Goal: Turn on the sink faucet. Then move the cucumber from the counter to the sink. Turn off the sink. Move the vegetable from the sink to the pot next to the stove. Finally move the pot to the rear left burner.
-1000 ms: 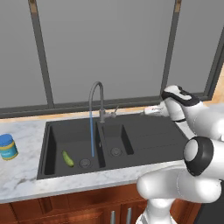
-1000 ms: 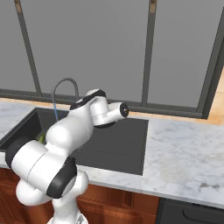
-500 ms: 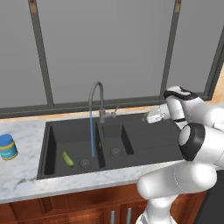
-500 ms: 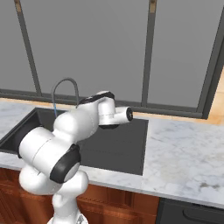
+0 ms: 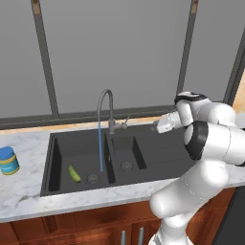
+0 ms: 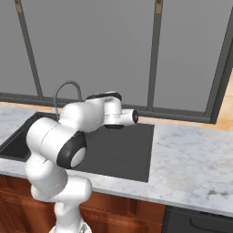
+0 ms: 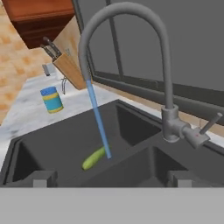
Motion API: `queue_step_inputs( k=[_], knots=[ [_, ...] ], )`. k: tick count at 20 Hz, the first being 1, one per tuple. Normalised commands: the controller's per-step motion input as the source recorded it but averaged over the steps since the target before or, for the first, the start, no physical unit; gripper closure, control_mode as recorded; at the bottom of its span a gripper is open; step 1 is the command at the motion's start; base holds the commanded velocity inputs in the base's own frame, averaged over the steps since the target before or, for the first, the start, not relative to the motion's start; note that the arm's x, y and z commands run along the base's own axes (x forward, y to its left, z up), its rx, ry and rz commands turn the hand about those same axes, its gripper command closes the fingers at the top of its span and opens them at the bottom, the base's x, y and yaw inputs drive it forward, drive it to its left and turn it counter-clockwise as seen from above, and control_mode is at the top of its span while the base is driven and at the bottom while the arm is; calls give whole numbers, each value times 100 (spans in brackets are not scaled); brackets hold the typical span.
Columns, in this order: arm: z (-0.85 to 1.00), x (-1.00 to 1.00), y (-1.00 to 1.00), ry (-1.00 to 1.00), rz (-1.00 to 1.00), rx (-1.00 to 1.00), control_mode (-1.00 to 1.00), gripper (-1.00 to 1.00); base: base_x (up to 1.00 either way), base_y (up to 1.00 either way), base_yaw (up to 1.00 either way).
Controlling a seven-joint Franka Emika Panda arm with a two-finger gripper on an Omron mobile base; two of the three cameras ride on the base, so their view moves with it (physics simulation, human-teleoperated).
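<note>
Water runs in a thin blue stream from the sink faucet into the large bowl of the dark sink, and the cucumber lies on the bottom of that bowl, just beside the round drain and near where the stream lands. The gripper hangs above the drainboard to the right of the faucet, facing its small lever handle without touching it, jaws spread wide with nothing between them. A blue and yellow can stands on the marble counter, left of the sink.
</note>
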Motion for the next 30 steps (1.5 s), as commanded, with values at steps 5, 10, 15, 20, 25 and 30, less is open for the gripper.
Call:
queue_step_inputs(
  k=[5, 10, 15, 20, 25, 30],
  knots=[
    [-23, 46, 10, -2, 1, 0, -100, -100, 0, 0, 0],
    [-15, 58, 3, -2, 1, 0, -100, -100, 0, 0, 0],
    [-18, 55, 0, -3, 4, 0, -100, -100, 0, 0, 0],
    [-20, 47, 0, -6, 5, 0, -100, -100, 0, 0, 0],
    [-21, 43, 4, -5, 5, 0, -100, -100, 0, 0, 0],
    [-15, 42, 13, -2, 6, 0, -100, -100, 0, 0, 0]
  ],
)
